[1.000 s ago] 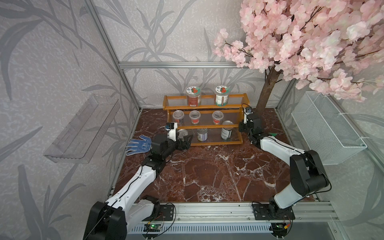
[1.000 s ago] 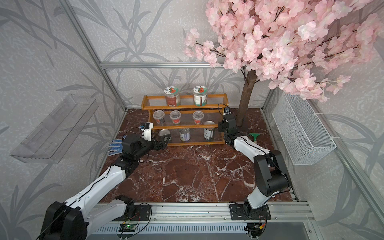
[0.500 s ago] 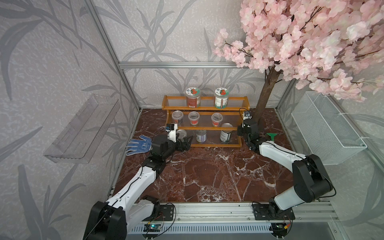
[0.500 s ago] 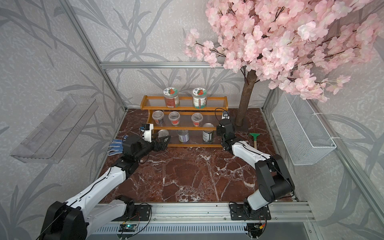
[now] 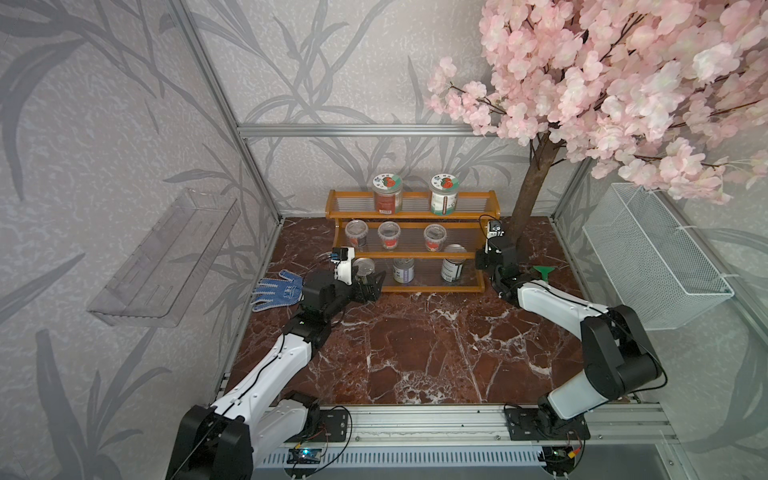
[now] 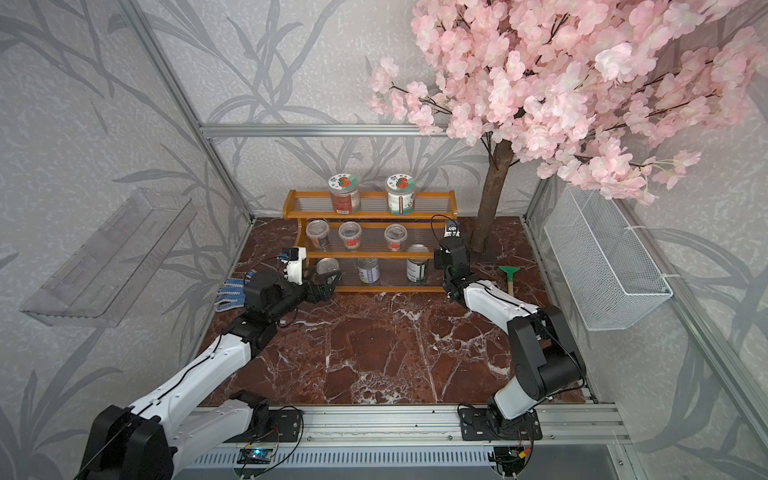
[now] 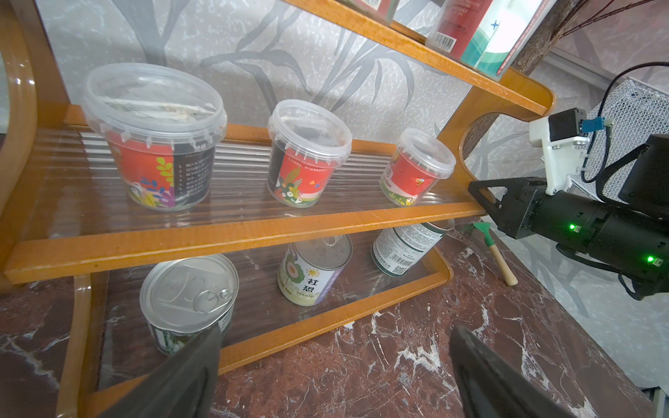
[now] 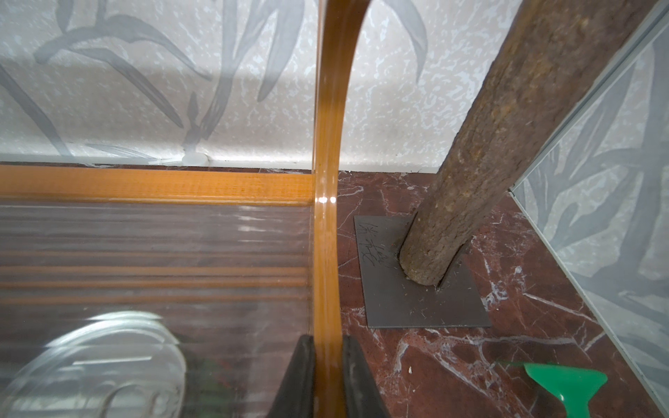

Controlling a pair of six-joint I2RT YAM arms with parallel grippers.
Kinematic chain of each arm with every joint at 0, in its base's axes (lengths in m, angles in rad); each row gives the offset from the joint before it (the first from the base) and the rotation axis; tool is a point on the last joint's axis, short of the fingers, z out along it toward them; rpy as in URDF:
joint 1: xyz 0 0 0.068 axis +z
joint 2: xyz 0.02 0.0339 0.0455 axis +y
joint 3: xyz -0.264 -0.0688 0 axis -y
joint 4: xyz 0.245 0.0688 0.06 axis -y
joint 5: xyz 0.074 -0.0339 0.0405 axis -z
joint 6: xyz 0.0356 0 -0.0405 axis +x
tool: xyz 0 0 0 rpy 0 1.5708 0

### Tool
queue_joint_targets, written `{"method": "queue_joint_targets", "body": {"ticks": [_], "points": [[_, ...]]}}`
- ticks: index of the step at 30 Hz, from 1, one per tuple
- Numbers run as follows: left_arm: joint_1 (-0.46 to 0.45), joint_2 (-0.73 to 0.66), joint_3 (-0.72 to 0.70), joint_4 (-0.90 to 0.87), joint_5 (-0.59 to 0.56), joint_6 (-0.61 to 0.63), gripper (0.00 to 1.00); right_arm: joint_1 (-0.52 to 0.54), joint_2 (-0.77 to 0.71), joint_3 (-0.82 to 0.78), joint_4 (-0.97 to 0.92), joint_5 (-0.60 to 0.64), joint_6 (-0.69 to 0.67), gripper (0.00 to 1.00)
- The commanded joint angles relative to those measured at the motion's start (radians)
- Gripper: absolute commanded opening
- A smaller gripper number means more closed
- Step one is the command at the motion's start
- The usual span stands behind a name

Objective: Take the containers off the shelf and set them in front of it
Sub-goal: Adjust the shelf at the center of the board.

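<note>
The orange-brown shelf (image 5: pixel 411 215) stands at the back with all the containers on it. Two jars (image 5: pixel 387 192) (image 5: pixel 443 193) are on the top tier. Three clear cups (image 5: pixel 355 232) (image 5: pixel 390 234) (image 5: pixel 434 237) fill the middle tier, and three cans (image 5: pixel 363 266) (image 5: pixel 403 269) (image 5: pixel 453 262) the bottom one. My left gripper (image 5: pixel 374 286) (image 7: pixel 335 331) is open and empty at the front rail, just in front of the left can (image 7: pixel 188 289). My right gripper (image 8: pixel 327 340) (image 7: pixel 474 191) is shut on the shelf's right side panel (image 8: pixel 327 217).
A blue dotted glove (image 5: pixel 276 291) lies left of the shelf. A green scraper (image 5: pixel 542 272) lies to its right, by the tree trunk (image 5: pixel 530 199) on its metal plate (image 8: pixel 416 289). A wire basket (image 5: pixel 652 257) hangs on the right wall, a clear acrylic shelf (image 5: pixel 166 257) on the left.
My right arm has shifted slightly, uncovering more of the green scraper, while its gripper stays clamped on the side panel. The shelf has edged slightly forward. The left arm has not moved.
</note>
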Motion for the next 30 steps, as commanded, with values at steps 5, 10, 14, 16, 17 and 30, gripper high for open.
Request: {"method": "queue_joint_targets", "body": {"ticks": [5,10,14,16,17,30], "points": [[-0.003,-0.002,0.013,0.006,0.012,0.018,1.0,-0.028,-0.011,0.007,0.024,0.137,-0.005,0.21],[-0.003,-0.001,0.029,-0.002,0.013,0.023,1.0,-0.027,-0.026,-0.006,0.033,0.137,-0.013,0.33],[-0.003,-0.006,0.048,-0.019,0.013,0.033,1.0,-0.029,-0.06,-0.03,0.049,0.125,-0.034,0.41],[-0.003,-0.011,0.06,-0.038,0.011,0.043,1.0,-0.03,-0.086,-0.048,0.047,0.105,-0.041,0.46],[-0.003,-0.013,0.067,-0.047,0.014,0.049,1.0,-0.029,-0.108,-0.06,0.047,0.091,-0.042,0.49],[-0.006,-0.025,0.238,-0.21,-0.053,0.161,1.0,-0.036,-0.482,-0.125,-0.221,-0.356,-0.072,0.8]]}}
